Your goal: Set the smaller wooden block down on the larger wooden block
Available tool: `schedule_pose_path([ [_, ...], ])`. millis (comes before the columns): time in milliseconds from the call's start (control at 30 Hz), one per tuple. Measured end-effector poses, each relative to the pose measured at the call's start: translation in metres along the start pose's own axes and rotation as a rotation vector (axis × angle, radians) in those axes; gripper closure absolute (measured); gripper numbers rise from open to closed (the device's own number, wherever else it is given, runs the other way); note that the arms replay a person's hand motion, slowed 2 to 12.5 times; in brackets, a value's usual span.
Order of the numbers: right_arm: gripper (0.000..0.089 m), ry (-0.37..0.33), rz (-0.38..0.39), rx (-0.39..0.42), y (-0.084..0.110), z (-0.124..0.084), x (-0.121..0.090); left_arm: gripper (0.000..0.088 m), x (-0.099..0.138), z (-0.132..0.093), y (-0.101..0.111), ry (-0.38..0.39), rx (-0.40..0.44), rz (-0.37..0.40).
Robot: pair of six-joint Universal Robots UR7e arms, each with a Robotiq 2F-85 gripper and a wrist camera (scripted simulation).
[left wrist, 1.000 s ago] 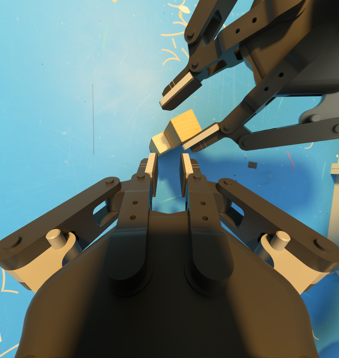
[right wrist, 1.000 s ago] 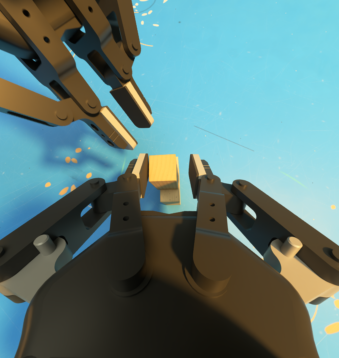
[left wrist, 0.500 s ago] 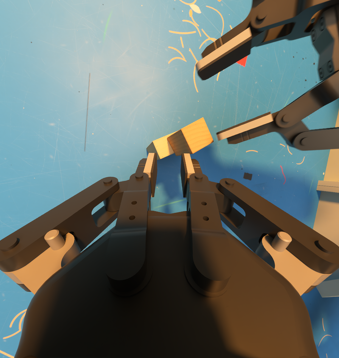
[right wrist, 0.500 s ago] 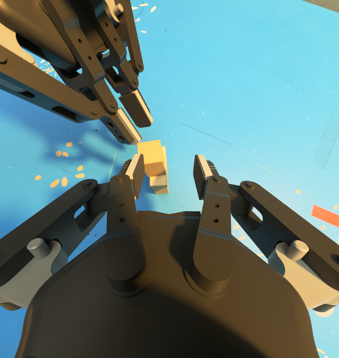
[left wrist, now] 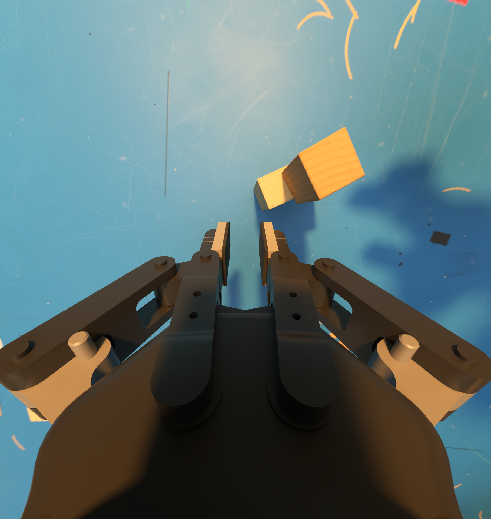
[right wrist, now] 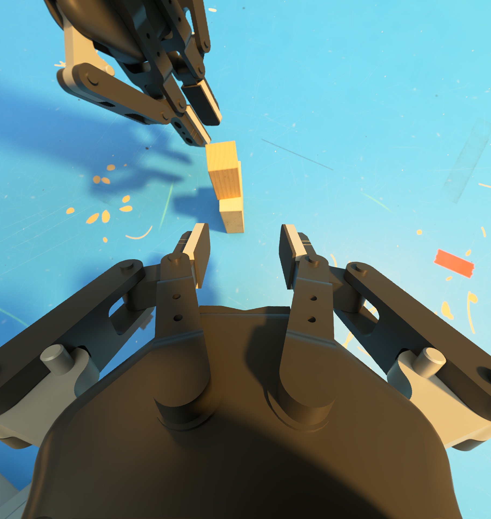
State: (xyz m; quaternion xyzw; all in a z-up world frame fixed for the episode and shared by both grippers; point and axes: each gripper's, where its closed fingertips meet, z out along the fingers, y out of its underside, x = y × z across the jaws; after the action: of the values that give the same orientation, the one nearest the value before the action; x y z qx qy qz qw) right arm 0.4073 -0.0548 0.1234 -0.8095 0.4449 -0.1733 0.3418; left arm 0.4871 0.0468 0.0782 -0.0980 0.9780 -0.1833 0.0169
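Note:
Two wooden blocks stand stacked on the blue table. The upper, orange-toned block [left wrist: 330, 165] [right wrist: 222, 157] rests on the paler lower block [left wrist: 272, 186] [right wrist: 231, 216], set off so that one end of the lower block sticks out. My left gripper [left wrist: 244, 224] is empty, its pads a narrow gap apart, short of the stack and to its left. It also shows in the right wrist view [right wrist: 207, 130], its tips just beyond the upper block. My right gripper [right wrist: 244, 226] is open wide and empty, drawn back from the stack. It is out of the left wrist view.
The blue table top [left wrist: 98, 140] is scratched and has yellow paint marks. A red tape strip [right wrist: 453, 263] lies to the right of my right gripper. A small dark square [left wrist: 439, 238] lies right of the stack, in the arms' shadows.
My right gripper, close around the upper block a second ago, has opened wider and drawn back, leaving the left wrist view. My left gripper has also backed off. The stack stays put.

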Motion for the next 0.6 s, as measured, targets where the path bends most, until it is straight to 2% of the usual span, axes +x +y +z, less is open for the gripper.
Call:
schedule_pose_path([
  [167,0.0453,-0.024,-0.006,-0.023,0.012,-0.010,-0.006,0.0696,-0.003,0.002,0.001,-0.087,-0.032,0.073],
  [333,0.0454,-0.026,-0.026,-0.057,0.022,-0.016,-0.010,0.0696,-0.006,-0.003,-0.006,-0.161,-0.010,0.122],
  [433,0.0454,-0.014,-0.044,-0.075,0.024,-0.018,-0.011,0.0683,-0.006,-0.007,-0.011,-0.172,0.013,0.124],
  [600,0.0453,0.001,-0.070,-0.082,0.023,-0.018,-0.012,0.0574,-0.006,-0.017,-0.019,-0.156,0.057,0.097],
])
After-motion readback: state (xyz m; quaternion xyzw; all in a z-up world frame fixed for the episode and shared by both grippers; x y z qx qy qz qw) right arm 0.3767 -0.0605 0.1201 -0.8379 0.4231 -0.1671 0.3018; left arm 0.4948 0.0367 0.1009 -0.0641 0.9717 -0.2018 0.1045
